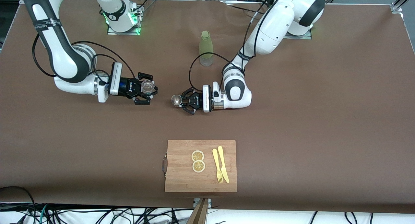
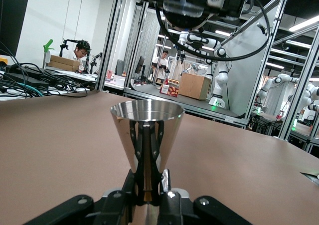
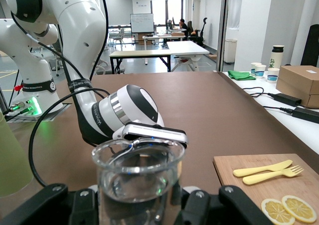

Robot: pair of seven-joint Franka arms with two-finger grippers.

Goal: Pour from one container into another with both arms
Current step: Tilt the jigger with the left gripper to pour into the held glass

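Cutting board (image 1: 181,182): one, lying on the tabletop (image 1: 291,126) nearest the front camera, at about 6 o'clock from the two claws; apparently a bystander to the pour, placed clear of the working zone.
Lemon slices (image 1: 198,161): two, resting on the board and touching one another.
Cutlery: one yellow fork (image 1: 216,165) and one yellow knife (image 1: 223,163), lying side by side on the board at 3 o'clock from the slices.
Left claw (image 1: 179,101): one, pinching a single polished metal cup (image 1: 176,100) low on its cone, mouth facing up; the upright hold is probably keeping the rim level, whether it is to give or to receive. It is hanging over the middle of the tabletop.
Right claw (image 1: 147,89): one, pressing its fingers onto a single clear glass (image 1: 147,86), at about 10 o'clock from the metal cup and well apart from it; the glass is standing upright and appears to be holding clear liquid, though this is hard to confirm.
Task stage: judged as both containers gripped, pouring not yet begun, since neither is tilting.
Green bottle (image 1: 206,48): one, standing upright at 12 o'clock from the left claw, farthest from the front camera, untouched.
Arms: two, both engaged.
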